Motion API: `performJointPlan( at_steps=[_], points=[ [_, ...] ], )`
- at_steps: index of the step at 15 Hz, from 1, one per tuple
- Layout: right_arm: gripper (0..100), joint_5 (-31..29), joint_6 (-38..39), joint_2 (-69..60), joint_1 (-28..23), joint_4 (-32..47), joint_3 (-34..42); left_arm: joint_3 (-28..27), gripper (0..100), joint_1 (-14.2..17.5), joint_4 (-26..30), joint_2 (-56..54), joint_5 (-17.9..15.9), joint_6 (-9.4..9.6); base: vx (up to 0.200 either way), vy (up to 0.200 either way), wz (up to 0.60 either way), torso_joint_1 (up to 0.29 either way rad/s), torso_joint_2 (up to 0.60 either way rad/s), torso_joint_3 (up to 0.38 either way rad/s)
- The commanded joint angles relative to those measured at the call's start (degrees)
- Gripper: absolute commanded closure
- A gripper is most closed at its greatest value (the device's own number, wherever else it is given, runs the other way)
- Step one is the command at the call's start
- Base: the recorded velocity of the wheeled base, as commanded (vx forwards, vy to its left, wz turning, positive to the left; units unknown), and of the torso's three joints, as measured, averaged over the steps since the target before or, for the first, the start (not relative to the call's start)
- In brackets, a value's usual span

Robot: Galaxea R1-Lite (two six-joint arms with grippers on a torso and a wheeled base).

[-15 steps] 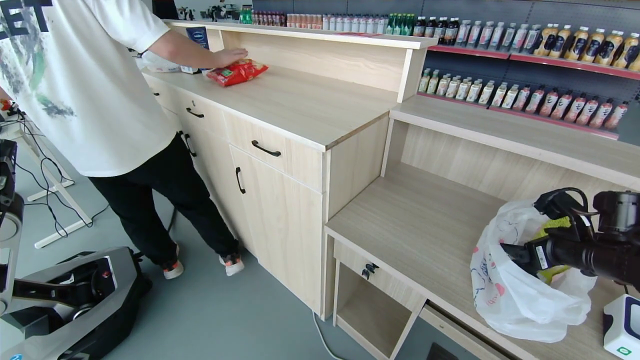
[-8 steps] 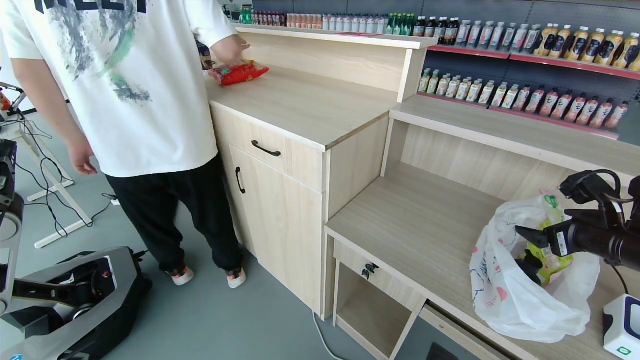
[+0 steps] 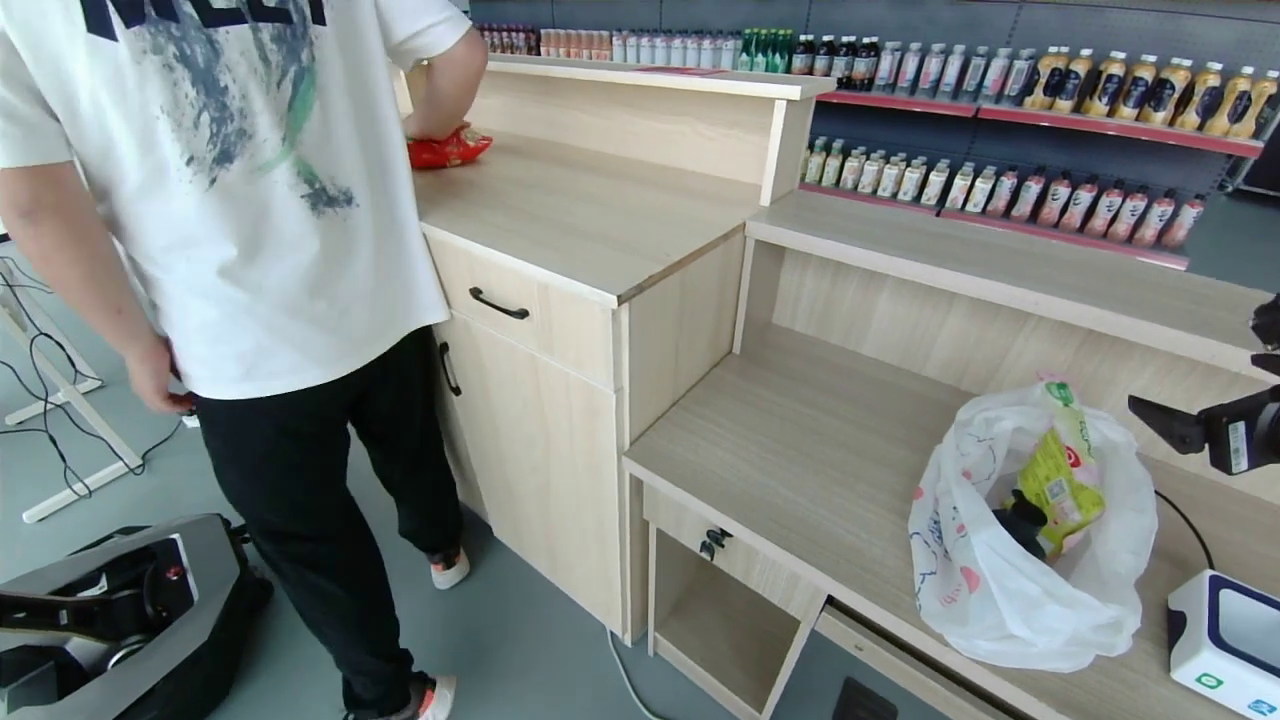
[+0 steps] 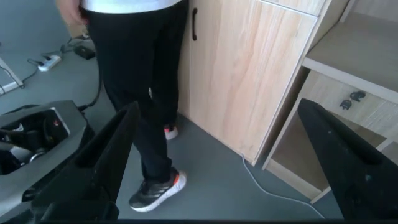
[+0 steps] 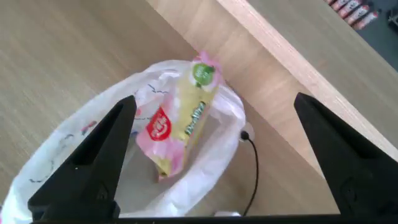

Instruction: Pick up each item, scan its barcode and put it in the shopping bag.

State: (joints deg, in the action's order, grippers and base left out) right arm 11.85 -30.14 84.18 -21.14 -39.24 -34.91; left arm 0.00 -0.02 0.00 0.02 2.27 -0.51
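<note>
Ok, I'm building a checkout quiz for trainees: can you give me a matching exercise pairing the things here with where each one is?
1 red snack pack
2 yellow-green snack pack
3 shopping bag
4 white device

A stands open on the lower counter
B under a person's hand on the upper counter
C beside the bag, to the robot's right
D inside the bag

Pairs: 1-B, 2-D, 3-A, 4-C

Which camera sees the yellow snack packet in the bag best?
The right wrist view: it looks straight down into the open bag, so the snack packet shows clearly. The head view sees it from the side, partly behind the bag's plastic. The left wrist view faces the floor and cupboard.
</note>
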Motion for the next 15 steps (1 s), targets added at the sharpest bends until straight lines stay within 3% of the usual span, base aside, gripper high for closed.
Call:
performJointPlan(
  at_steps=[1, 2, 3, 7, 12, 15],
  points=[
    [0, -0.1, -0.3, -4.0, -7.2, 3.2, -0.2, 0.0, 0, 0.1, 0.0, 0.0, 0.0, -0.02, 0.0, 0.0, -0.6, 0.007, 0.01, 0.002],
    [0, -0.5, -0.5, -5.5, -15.4, 9.3, -1.6, 0.0, 0, 0.1, 0.0, 0.0, 0.0, -0.02, 0.0, 0.0, -0.6, 0.012, 0.0, -0.002],
    [0, -0.5, -0.5, -6.1, -20.3, 12.4, -2.9, 0.0, 0, 0.1, 0.0, 0.0, 0.0, -0.02, 0.0, 0.0, -0.6, -0.002, 0.0, 0.002],
    [0, -0.4, -0.5, -6.3, -36.2, 13.4, -2.6, 0.0, 0, 0.1, 0.0, 0.0, 0.0, -0.02, 0.0, 0.0, -0.6, -0.001, 0.0, 0.001],
    [0, -0.5, -0.6, 3.8, -36.2, 11.2, -2.7, 0.0, 0, 0.1, 0.0, 0.0, 0.0, -0.02, 0.0, 0.0, -0.48, 0.003, 0.0, 0.002],
    [0, 1.4, -0.3, 14.4, -36.2, -0.5, -2.6, 0.0, 0, 0.1, 0.0, 0.0, 0.0, -0.02, 0.0, 0.0, 0.0, 0.0, 0.0, 0.0]
  ],
)
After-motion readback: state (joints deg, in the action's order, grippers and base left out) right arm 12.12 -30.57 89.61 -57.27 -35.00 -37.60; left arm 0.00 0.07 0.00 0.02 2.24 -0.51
